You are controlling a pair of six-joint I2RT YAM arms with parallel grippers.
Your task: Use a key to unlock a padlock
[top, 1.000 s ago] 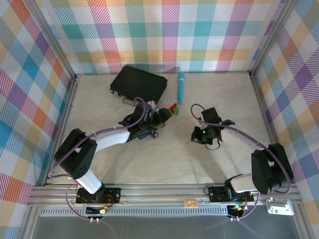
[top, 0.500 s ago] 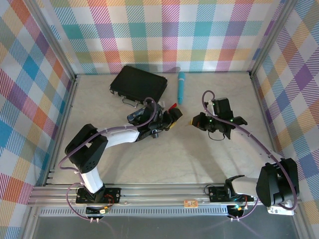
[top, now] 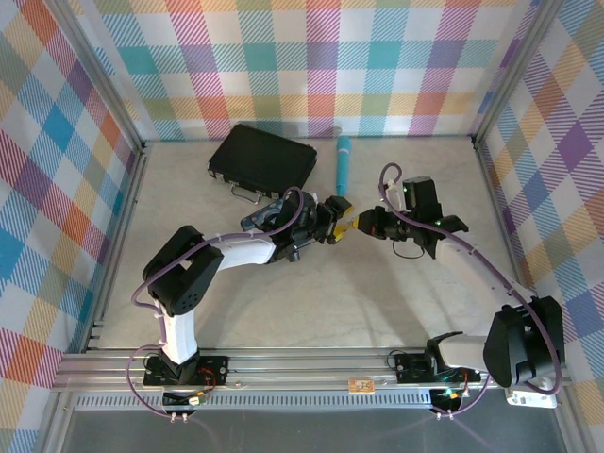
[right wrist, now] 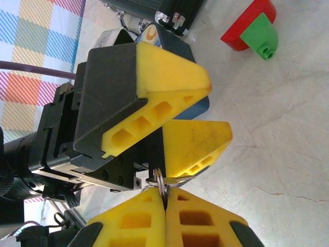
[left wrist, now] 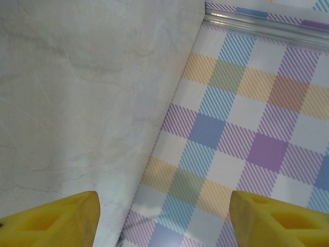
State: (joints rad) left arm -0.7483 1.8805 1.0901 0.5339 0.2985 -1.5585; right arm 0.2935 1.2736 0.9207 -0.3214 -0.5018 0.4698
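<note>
Right gripper (right wrist: 165,201) is clamped shut on the key (right wrist: 162,181), a thin silvery sliver with a ring, held mid-table. Left gripper (left wrist: 164,206) is spread wide with nothing between its fingers, tips just left of the key. Judged: key in hand; inserting and turning it in the padlock not yet done.

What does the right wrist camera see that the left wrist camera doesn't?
The right wrist view adds the right claw pinching a thin silvery key, the left claw seen from outside, a red block, a green block and a black case. The left wrist view adds a metal rail up the corner between two walls. Both share the pale table, the plaid wall and yellow fingers.
</note>
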